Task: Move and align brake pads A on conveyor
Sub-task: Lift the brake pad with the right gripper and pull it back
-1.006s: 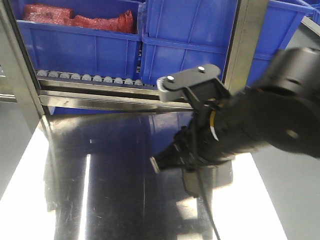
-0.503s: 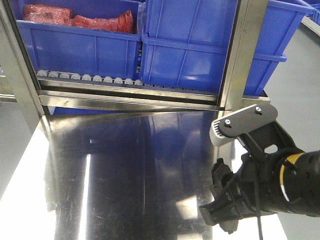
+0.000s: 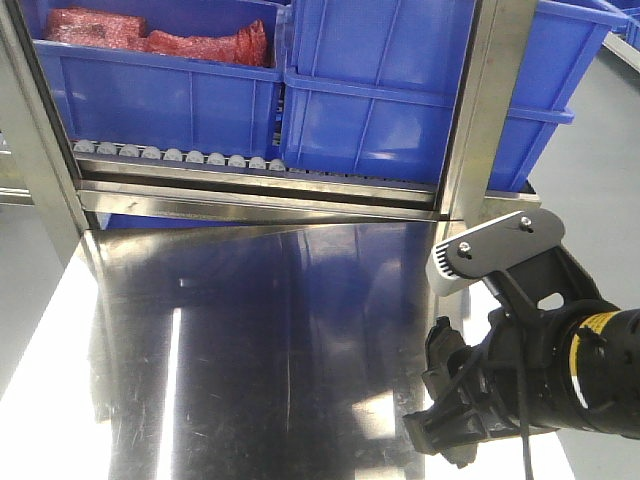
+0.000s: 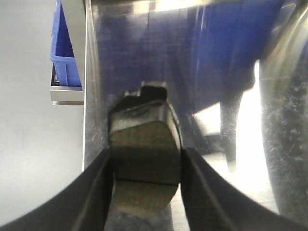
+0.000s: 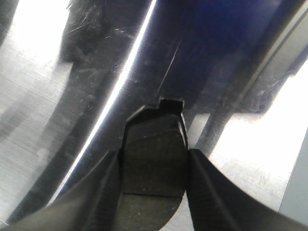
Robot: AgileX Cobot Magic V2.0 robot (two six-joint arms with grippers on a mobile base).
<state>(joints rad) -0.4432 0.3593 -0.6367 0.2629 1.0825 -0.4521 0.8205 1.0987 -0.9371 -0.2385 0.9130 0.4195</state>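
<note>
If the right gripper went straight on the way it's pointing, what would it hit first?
Probably the steel table; the brake pad in the right gripper juts ahead, so it would touch first. Depth is unclear.

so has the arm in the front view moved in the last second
Yes, right and down: the arm's bracket was left of the steel post, now it sits below it.
</note>
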